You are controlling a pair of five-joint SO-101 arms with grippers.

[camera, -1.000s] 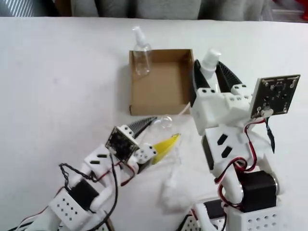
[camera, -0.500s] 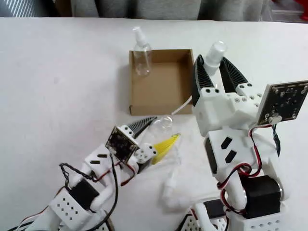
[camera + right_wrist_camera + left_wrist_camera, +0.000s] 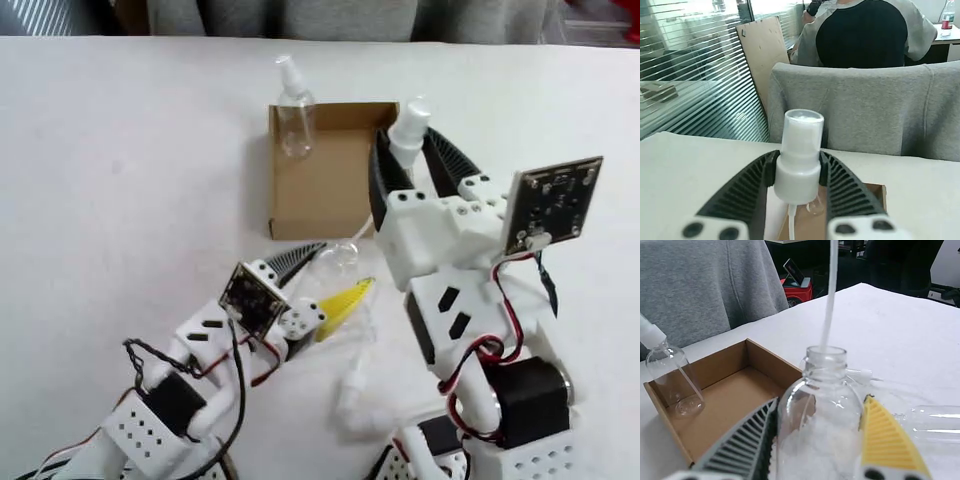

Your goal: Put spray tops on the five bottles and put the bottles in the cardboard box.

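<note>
Near the counter's [image 3: 120,150] front edge, left side: left arm stretched low, forearm slanting toward the cardboard box [image 3: 330,190]. Left claw [image 3: 345,264] partly open, its black finger and yellow finger set on either side of an uncapped clear bottle [image 3: 820,405] and pressing its shoulders. The bottle's open mouth sits just short of the box's near right corner.

Right side of counter: right arm reared up from its base, wrist bent forward so the claw reaches over the box's right wall. Right claw [image 3: 408,140] narrowed onto a white spray top [image 3: 800,155], both black fingers pinching its collar, cap end pointing away from the wrist. A thin white dip tube [image 3: 829,290] runs from the spray top down to the mouth of the bottle in the left claw. Whether the tube's tip is inside the neck: cannot tell.

Box open-topped, mid-counter. One capped bottle [image 3: 293,110] stands in its far left corner, spray head rising past the far wall.

A further clear bottle [image 3: 935,417] lies on its side on the counter, just beside the yellow finger, toward the front edge between the two arm bases.
</note>
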